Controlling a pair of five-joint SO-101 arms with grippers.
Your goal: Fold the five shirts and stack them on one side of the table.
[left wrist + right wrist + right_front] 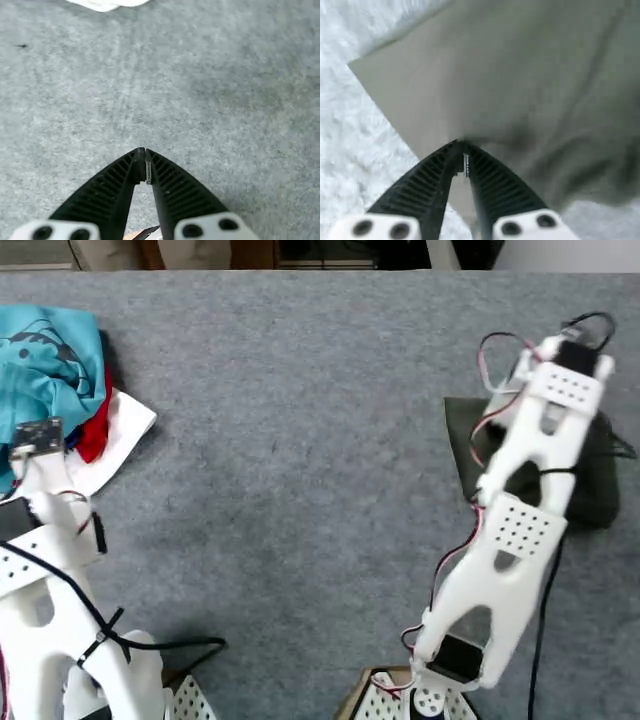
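The left gripper (143, 162) has its two black jaws pressed together at the tips, with nothing between them. It hangs over bare grey surface (210, 75). Ahead of it, at the far edge of its wrist view, a corner of a white shirt (105, 4) is cut off by the frame. The rest of that shirt shows from above, spread flat beside the gripper's wrist.

A red shirt (95, 432) lies on the white one and is mostly buried, with just a strip showing. A crumpled teal shirt (45, 350) sits on top of both, beyond the gripper, and runs off the picture's edge. How many garments the heap holds cannot be made out.

The right gripper (463, 156) is also closed, its tips meeting right at a dark olive shirt (545, 75). A small pucker in the cloth sits just ahead of the tips. They may be pinching a little of it, but the view is too soft to say. The shirt's straight edge and one corner lie off to the side of the gripper, with pale surface past them.

From above, the right arm (520, 530) covers most of this shirt — only its corner and a dark edge on either side of the arm show. The two grippers are well apart.
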